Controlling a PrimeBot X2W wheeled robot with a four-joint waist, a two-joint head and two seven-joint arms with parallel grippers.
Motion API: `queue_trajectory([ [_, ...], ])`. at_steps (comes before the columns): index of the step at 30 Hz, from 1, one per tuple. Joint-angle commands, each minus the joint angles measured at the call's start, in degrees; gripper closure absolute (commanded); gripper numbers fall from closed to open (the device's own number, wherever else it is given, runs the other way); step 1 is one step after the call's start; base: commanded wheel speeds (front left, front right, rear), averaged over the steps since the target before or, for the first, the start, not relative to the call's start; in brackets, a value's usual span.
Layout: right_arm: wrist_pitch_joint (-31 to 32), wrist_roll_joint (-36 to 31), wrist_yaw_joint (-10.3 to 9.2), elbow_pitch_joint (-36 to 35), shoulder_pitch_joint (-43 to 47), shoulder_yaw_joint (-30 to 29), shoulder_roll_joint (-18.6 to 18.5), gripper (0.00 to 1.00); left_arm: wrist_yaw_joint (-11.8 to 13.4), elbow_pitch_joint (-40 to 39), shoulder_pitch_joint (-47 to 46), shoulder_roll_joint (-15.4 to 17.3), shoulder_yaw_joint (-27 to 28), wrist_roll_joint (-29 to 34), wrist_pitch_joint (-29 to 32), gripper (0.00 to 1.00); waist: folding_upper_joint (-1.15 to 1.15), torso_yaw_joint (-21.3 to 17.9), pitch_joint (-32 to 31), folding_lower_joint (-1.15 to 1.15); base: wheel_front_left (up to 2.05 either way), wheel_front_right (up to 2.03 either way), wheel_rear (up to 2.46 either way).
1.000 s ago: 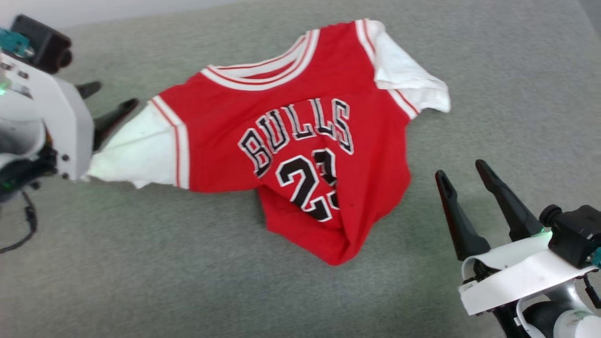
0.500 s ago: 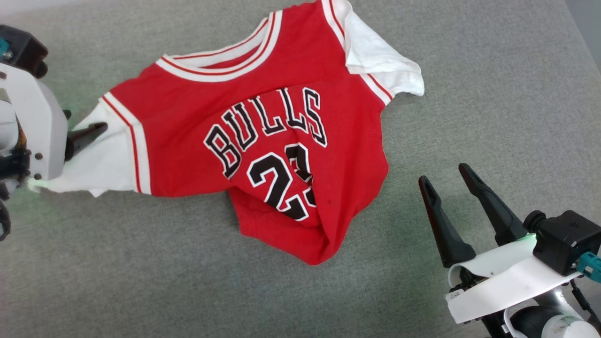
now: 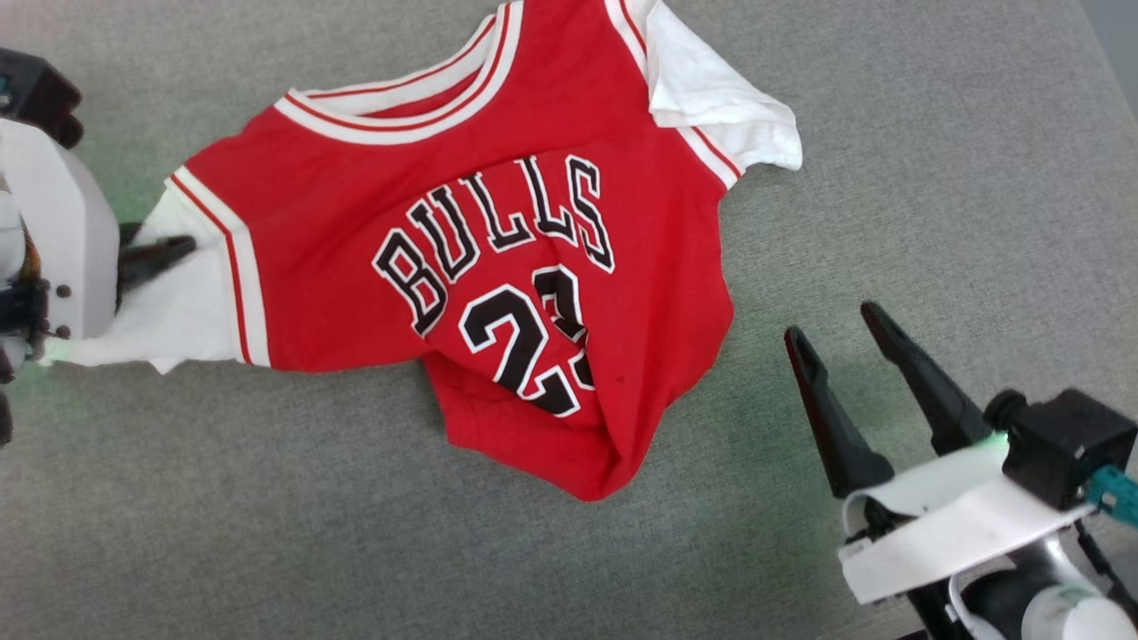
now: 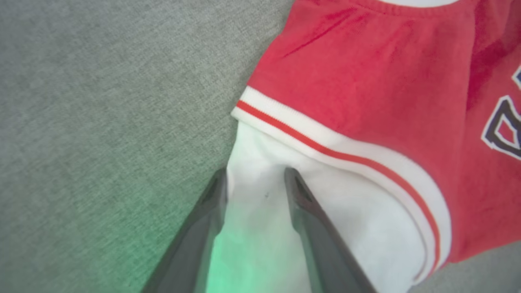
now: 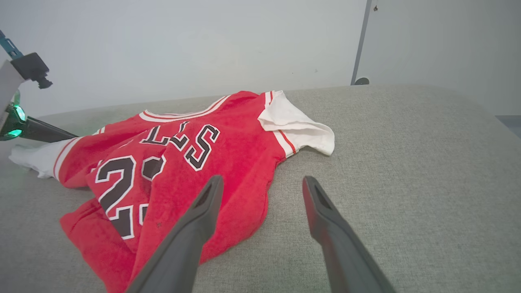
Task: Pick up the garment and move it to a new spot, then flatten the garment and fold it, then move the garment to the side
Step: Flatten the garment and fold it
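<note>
The garment (image 3: pixel 498 178), a red T-shirt with white sleeves and a black "BULLS 23" print, lies face up and rumpled on the grey fabric surface, its hem bunched toward me. My left gripper (image 3: pixel 178 244) is at the shirt's left sleeve. In the left wrist view, my left gripper (image 4: pixel 255 173) has its two fingers apart astride the white sleeve (image 4: pixel 260 211), with cloth filling the gap between them. My right gripper (image 3: pixel 831 322) hovers open to the right of the hem, holding nothing. The right wrist view has my right gripper (image 5: pixel 262 179) beside the garment (image 5: pixel 228 134).
The grey upholstered surface (image 3: pixel 933 178) spreads all around the shirt, with bare room to the right and in front. A pale wall (image 5: pixel 183 44) stands behind the far edge in the right wrist view, where the surface rounds off at the right (image 5: pixel 480 110).
The head camera has shifted, sliding the whole picture left. My left gripper has come in over the white sleeve and its fingers have narrowed around it. The right gripper keeps its pose.
</note>
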Motion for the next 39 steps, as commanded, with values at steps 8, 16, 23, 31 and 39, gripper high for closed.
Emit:
queue_trajectory([
  [8,11.6,1.5,-0.04,4.0,-13.4,1.1,-4.6,0.0,-0.2,-1.1,-2.5,-1.8,-3.4,-0.9,-1.4,1.0,0.0,1.8,1.7,0.0,0.0,0.0,0.0],
  [16,27.7,6.0,-0.04,17.1,-34.0,-1.6,-8.3,0.0,-0.1,-2.4,-6.6,-3.0,-5.5,-1.2,-3.5,1.0,0.0,5.4,5.0,0.0,0.0,0.0,0.0],
  [23,32.5,5.5,-0.04,30.8,-48.7,-3.4,-6.7,0.0,-0.1,-4.3,-10.0,-3.3,-7.2,-1.4,-4.8,1.0,0.0,7.8,8.8,0.0,0.0,0.0,0.0],
  [31,31.1,2.2,-0.04,44.9,-59.6,-3.8,-5.3,0.0,-0.1,-7.7,-12.0,-3.9,-9.0,-1.3,-5.4,1.0,0.0,10.2,11.3,0.0,0.0,0.0,0.0],
  [39,26.4,-1.5,-0.04,54.8,-65.3,-5.3,-5.3,0.0,0.0,-9.6,-12.6,-3.6,-9.9,-1.3,-5.6,1.0,0.0,10.7,12.1,0.0,0.0,0.0,0.0],
])
